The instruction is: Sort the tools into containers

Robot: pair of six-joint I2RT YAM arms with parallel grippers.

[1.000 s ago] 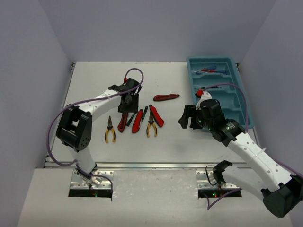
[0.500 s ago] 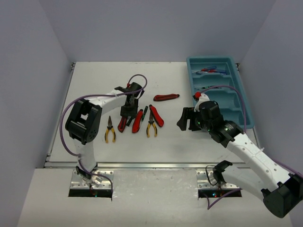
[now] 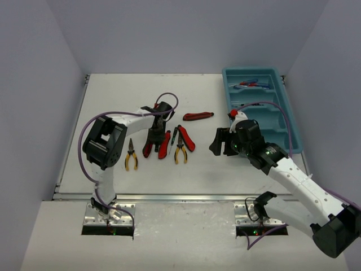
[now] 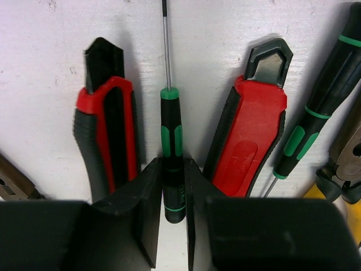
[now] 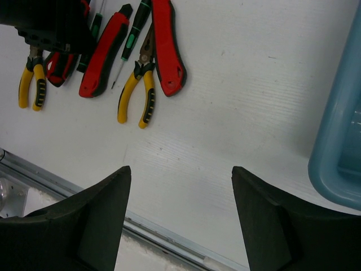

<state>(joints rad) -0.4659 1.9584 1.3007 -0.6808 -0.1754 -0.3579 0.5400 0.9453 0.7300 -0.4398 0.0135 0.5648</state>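
In the middle of the desk [image 3: 113,96], grasp step: left end effector [image 4: 172,192] was clamped on the black-green screwdriver [image 4: 171,135] between two red utility knives [image 4: 107,130], right end effector [image 5: 180,172] apart and empty; next probably a clean lift toward the teal tray [image 3: 251,70].

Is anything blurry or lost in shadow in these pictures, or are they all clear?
Top view: soft even light, faint shadows, everything sharp. Left wrist view: the middle screwdriver crisp, the left fingers near-featureless black. Right wrist view: the table sharp, the right fingers dark and slightly soft-edged.
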